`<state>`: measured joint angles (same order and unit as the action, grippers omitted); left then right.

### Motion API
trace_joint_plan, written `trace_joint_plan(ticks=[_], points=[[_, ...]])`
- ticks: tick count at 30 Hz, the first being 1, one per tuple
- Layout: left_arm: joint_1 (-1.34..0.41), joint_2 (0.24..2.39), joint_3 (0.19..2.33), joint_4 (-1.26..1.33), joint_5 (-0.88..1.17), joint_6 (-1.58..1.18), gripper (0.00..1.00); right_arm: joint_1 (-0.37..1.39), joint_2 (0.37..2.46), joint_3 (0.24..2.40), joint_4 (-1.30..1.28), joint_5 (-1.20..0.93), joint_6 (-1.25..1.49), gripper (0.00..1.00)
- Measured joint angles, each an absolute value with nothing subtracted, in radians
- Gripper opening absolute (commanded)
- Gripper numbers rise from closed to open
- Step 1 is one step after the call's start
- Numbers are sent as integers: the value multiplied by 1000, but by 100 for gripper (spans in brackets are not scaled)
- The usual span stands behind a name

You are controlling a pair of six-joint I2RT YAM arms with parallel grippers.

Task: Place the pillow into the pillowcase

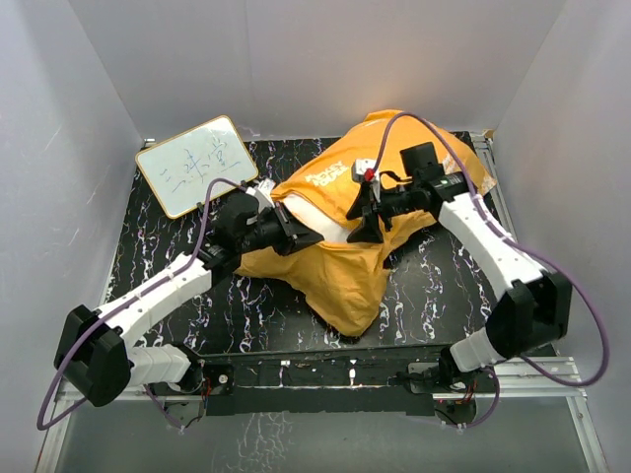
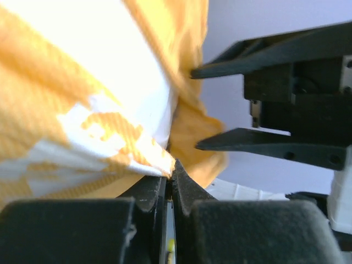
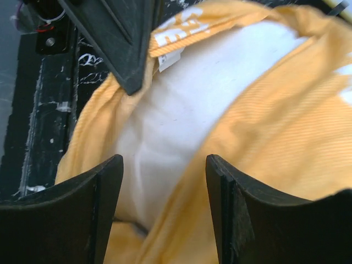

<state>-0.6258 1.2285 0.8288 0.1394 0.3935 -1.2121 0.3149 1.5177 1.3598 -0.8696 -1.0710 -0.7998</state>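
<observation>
The orange pillowcase (image 1: pixel 345 271) lies bunched in the middle of the table, with its mouth facing the arms. Inside that mouth the white pillow (image 1: pixel 320 219) shows. My left gripper (image 1: pixel 296 234) is shut on the left edge of the pillowcase mouth; in the left wrist view its jaws (image 2: pixel 171 171) pinch a fold of the orange cloth (image 2: pixel 190 129). Just right of the opening my right gripper (image 1: pixel 363 219) stands open. In the right wrist view the right gripper (image 3: pixel 164 165) hovers over the pillow (image 3: pixel 187 104) and the pillowcase rim (image 3: pixel 286 137), holding nothing.
A small whiteboard (image 1: pixel 197 166) with writing lies at the back left of the black marbled table (image 1: pixel 158 246). White walls close in the back and both sides. The two grippers sit close together at the pillowcase mouth.
</observation>
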Motion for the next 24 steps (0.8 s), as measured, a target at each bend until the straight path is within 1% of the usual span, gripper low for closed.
trace_joint_plan(ticks=[4, 6, 9, 11, 13, 16, 18, 19, 20, 22, 24], points=[[-622, 1237, 953, 15, 336, -1077, 0, 307, 1399, 1357, -738, -989, -680, 64], [-621, 1240, 1026, -64, 272, -1005, 0, 306, 1354, 1342, -636, -889, -597, 64], [-621, 1248, 1117, -165, 150, -941, 0, 292, 1331, 1320, -524, -768, -505, 64], [-620, 1271, 1158, -200, 78, -925, 0, 279, 1332, 1312, -489, -736, -471, 65], [-618, 1320, 1199, -223, 28, -921, 0, 266, 1331, 1310, -474, -727, -442, 64], [-618, 1465, 1317, -290, -28, -918, 0, 262, 1316, 1293, -448, -731, -417, 64], [-618, 1582, 1414, -336, -44, -904, 16, 262, 1301, 1279, -442, -732, -407, 65], [-618, 1635, 1458, -363, -46, -888, 27, 262, 1296, 1278, -445, -732, -401, 65], [-618, 1677, 1494, -383, -46, -868, 41, 262, 1292, 1277, -443, -733, -397, 65], [-618, 1724, 1545, -418, -46, -810, 64, 262, 1283, 1276, -442, -739, -390, 65], [-619, 1723, 1576, -450, -70, -748, 95, 262, 1270, 1266, -440, -763, -391, 65]])
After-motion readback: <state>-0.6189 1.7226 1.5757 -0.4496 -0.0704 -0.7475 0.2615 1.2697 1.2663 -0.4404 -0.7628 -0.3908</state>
